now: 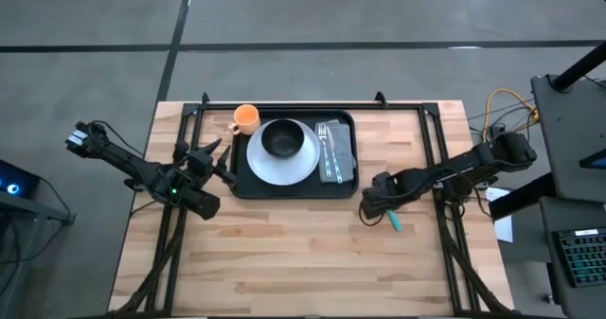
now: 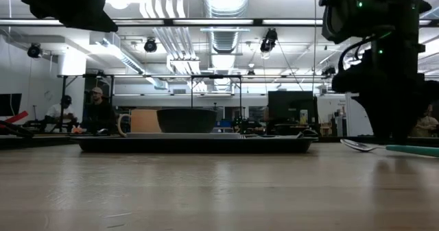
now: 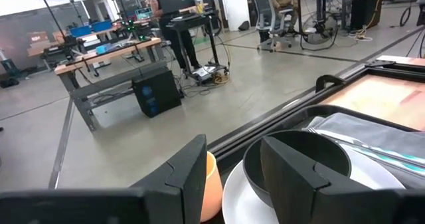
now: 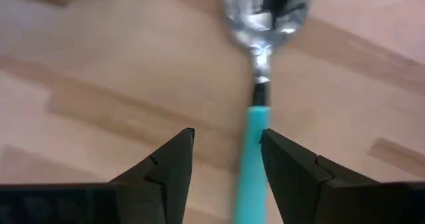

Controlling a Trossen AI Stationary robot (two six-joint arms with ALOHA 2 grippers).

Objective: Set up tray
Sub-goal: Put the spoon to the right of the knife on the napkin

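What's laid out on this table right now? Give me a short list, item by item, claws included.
tray: black tray, far middle of the wooden table
on tray: white plate holding a black bowl; grey napkin with a fork
cup: orange cup at the tray's far left corner
spoon: teal-handled spoon on the table, right of the tray
left claw: open, beside the tray
right claw: open, over the spoon handle

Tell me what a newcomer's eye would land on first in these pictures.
The black tray at the table's far middle, carrying a white plate with a dark bowl, a grey napkin with a fork, and an orange cup at its corner. Next, the right gripper, open over a teal-handled spoon lying on the wood.
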